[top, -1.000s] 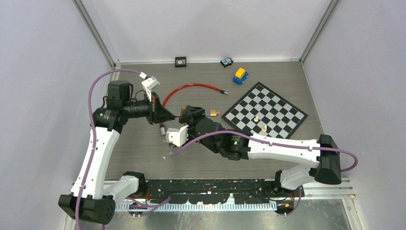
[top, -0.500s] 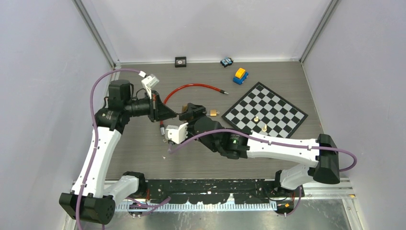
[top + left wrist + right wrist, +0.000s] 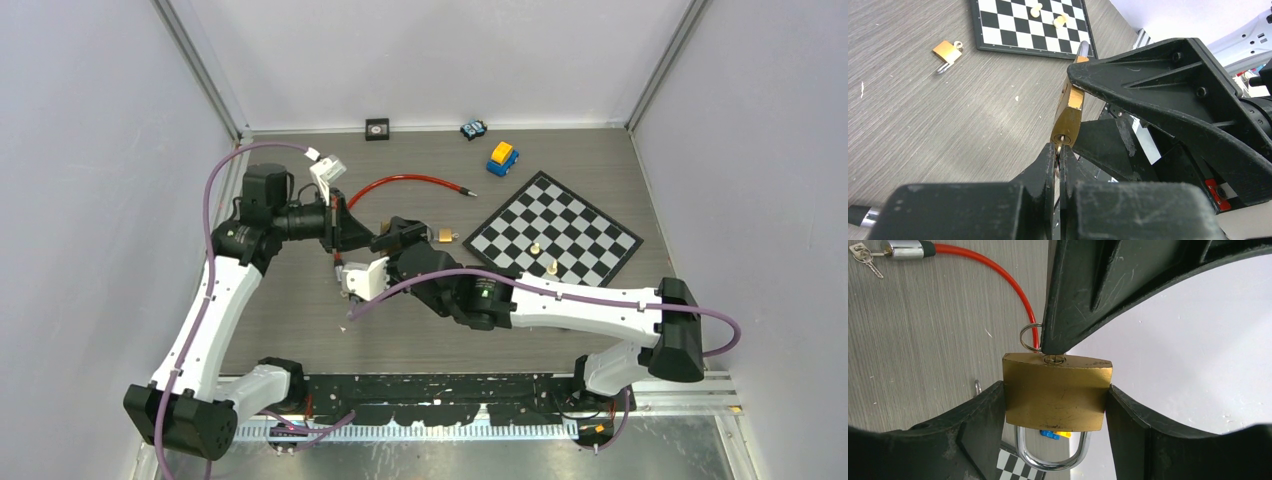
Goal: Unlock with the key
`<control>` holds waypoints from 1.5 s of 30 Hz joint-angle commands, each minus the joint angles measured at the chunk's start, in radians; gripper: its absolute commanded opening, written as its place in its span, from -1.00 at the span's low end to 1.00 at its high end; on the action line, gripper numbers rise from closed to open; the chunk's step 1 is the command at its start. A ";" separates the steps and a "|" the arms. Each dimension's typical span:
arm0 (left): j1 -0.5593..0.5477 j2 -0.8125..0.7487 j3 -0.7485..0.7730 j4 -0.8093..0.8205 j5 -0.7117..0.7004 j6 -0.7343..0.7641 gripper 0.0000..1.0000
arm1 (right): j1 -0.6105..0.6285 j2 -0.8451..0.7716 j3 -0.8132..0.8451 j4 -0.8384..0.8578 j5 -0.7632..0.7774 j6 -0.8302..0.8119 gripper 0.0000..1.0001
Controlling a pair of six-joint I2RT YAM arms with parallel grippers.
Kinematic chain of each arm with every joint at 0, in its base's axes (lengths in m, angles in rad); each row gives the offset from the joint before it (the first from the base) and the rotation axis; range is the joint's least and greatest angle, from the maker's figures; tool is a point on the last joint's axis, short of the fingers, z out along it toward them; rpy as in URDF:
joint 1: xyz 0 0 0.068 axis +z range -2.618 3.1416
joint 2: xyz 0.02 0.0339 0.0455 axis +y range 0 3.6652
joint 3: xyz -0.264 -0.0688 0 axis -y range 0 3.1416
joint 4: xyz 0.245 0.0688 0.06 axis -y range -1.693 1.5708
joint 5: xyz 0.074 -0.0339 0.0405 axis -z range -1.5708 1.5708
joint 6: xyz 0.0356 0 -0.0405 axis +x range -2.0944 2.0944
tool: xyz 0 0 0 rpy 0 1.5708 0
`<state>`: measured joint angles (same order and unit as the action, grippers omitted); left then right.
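Left fingers (image 3: 1043, 170): pressed fully shut on the key (image 3: 1058, 150), seen only as a thin metal sliver between them, its tip at the keyhole in the bottom of the padlock (image 3: 1068, 117). Right fingers (image 3: 980, 430): spread wide yet clamped on the two sides of that padlock's brass body, holding it in the air above the table (image 3: 300, 300), left of the chessboard (image 3: 555, 230).

Count:
- Two padlocks: the gripped one, plus a smaller padlock (image 3: 444, 236) lying on the table just beside the chessboard's left corner.
- One key ring (image 3: 1029, 337), hanging beside the keyhole.
- One red cable (image 3: 400, 185), curved across the table behind the arms, with a metal end (image 3: 903, 249) and a small bunch of keys (image 3: 863, 254) next to it.
- Two pale chess pieces (image 3: 537, 247) on the board.
- Two toy cars near the back: a yellow-and-blue car (image 3: 502, 157) and a smaller blue car (image 3: 473, 129).
- One small black square thing (image 3: 377, 128) at the back edge.

Hidden or unclear:
- From above, gripped padlock and key covered where the two arms meet.
- Depth of the key in the keyhole: cannot tell.
- Shackle (image 3: 1053, 460) partly masked by the right fingers; locked or released, cannot tell.
- Chessboard cut to a corner in the right wrist view.
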<state>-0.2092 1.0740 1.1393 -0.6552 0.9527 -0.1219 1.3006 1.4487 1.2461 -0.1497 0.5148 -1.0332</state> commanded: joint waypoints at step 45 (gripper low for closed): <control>-0.019 -0.008 -0.210 0.146 0.297 0.688 -1.00 | -0.011 -0.037 0.294 -0.217 -0.192 0.672 -0.99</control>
<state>-0.2203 1.0580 0.9516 -0.4652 1.2549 0.3546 1.2797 1.4616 1.4384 -0.5854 0.3752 -0.4477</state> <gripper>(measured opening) 0.023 0.702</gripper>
